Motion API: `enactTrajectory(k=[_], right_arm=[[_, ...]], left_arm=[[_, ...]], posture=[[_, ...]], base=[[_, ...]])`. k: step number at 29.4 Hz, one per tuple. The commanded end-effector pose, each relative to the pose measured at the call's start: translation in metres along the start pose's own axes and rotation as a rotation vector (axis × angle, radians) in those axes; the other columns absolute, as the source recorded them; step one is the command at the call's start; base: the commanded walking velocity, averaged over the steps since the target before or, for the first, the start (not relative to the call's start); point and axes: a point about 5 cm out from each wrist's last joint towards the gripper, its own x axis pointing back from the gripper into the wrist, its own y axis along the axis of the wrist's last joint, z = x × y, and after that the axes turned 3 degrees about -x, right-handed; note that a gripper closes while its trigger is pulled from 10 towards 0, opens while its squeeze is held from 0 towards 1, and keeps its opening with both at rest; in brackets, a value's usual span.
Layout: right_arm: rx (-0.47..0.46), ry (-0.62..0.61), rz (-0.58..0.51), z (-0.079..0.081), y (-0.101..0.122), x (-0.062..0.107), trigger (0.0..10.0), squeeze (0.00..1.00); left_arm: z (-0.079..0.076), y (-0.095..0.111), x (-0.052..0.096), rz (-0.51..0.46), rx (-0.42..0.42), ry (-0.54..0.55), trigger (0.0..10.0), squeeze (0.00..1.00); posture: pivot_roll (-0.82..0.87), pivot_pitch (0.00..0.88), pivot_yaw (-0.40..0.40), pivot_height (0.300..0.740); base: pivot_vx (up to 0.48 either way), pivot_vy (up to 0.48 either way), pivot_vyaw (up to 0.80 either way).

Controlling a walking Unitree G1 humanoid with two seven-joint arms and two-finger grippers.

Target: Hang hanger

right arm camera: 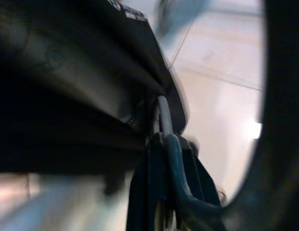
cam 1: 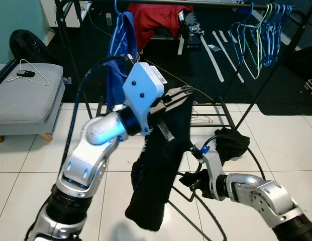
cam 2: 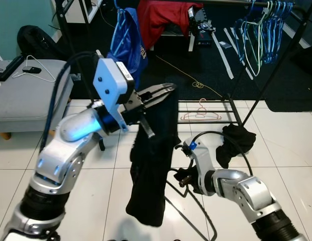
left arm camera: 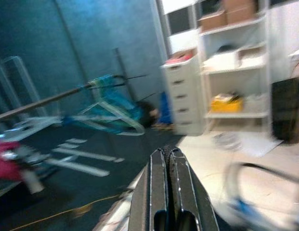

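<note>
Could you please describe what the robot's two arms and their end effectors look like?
Both arms are silver, jointed shells with black cuffs. The left end effector has two long black fingers behind a light blue wrist housing, fed by a black cable. The right arm carries looping black cables and a blue connector.

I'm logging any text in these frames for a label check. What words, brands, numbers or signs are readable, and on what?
None can be read.
Blue garment on the rack: a small patch of white print, too small to read.
Boxes on the white shelf unit, left wrist view: blurred, no legible marks.
Right wrist view: faint white marks on the dark surface at the top, blurred.
Light blue housing on the left arm: two dark dots, a small printed label, too small to read.
</note>
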Motion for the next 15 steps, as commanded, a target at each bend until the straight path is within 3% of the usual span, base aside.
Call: enactTrajectory(k=[1, 3, 5, 9, 12, 15], right_arm=[[-0.149, -0.079, -0.083, -0.016, 0.005, 0.004, 10.0, 0.0], [-0.199, -0.085, -0.129, -0.017, 0.01, 0.004, 10.0, 0.0], [-0.261, 0.015, -0.2, -0.008, 0.021, 0.006, 10.0, 0.0], [-0.211, 0.062, -0.212, 0.002, 0.024, 0.008, 10.0, 0.0], [-0.213, 0.042, -0.218, 0.0, 0.023, 0.008, 10.0, 0.0], [-0.45, -0.096, -0.33, -0.025, 0.029, 0.007, 10.0, 0.0]], left_arm=[[-0.009, 0.015, 0.003, -0.062, -0.023, -0.092, 10.0, 0.0], [-0.012, 0.014, 0.006, -0.041, -0.036, -0.123, 10.0, 0.0], [-0.007, -0.003, 0.014, 0.088, -0.096, -0.099, 10.0, 0.0], [0.005, -0.016, 0.018, 0.176, -0.151, -0.051, 10.0, 0.0], [0.006, -0.016, 0.016, 0.174, -0.139, -0.044, 10.0, 0.0], [-0.017, 0.008, 0.012, 0.019, 0.009, -0.197, 10.0, 0.0]], posture=[[-0.02, 0.258, -0.015, 0.74], [-0.02, 0.257, -0.015, 0.74], [-0.02, 0.255, -0.015, 0.74], [-0.02, 0.254, -0.014, 0.74], [-0.02, 0.249, -0.012, 0.74], [-0.01, 0.244, -0.011, 0.74]], base=[[0.0, 0.0, 0.0], [0.0, 0.0, 0.0], [0.0, 0.0, 0.0], [0.0, 0.0, 0.0], [0.0, 0.0, 0.0], [0.0, 0.0, 0.0]])
